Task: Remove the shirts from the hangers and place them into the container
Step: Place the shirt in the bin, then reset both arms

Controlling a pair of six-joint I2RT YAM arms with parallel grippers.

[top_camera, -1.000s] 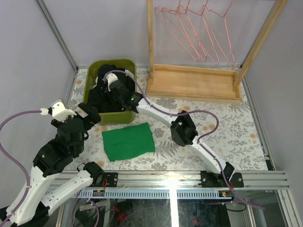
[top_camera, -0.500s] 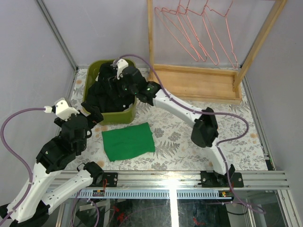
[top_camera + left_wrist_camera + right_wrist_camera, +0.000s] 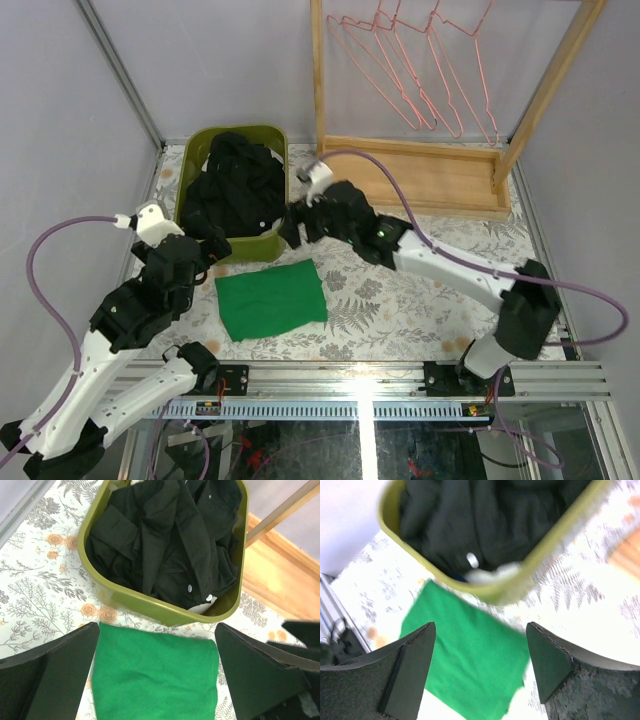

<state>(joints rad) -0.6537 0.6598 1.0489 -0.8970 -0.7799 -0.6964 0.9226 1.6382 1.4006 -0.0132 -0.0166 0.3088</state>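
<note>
The right gripper (image 3: 291, 224) hangs just off the container's (image 3: 246, 250) near right corner, jaws spread wide with nothing between them. In its wrist view the container's olive rim lies just ahead of the fingertips and the flat green cloth (image 3: 272, 300) spreads underneath and between them. The left gripper (image 3: 212, 245) is also fully open and empty, held just beside the container's near left corner. From its wrist view the container sits directly ahead of the fingers and the green cloth lies below them. Black shirts (image 3: 235, 185) fill the container in a rumpled heap, with small white buttons (image 3: 190, 587) showing. A bit of white fabric (image 3: 201, 608) peeks out at the corner nearest the right gripper. The pink wire hangers (image 3: 420, 70) hang bare on the wooden rack (image 3: 410, 182), well beyond the right gripper. Everything rests on a fern-and-flower patterned surface (image 3: 430, 300).
</note>
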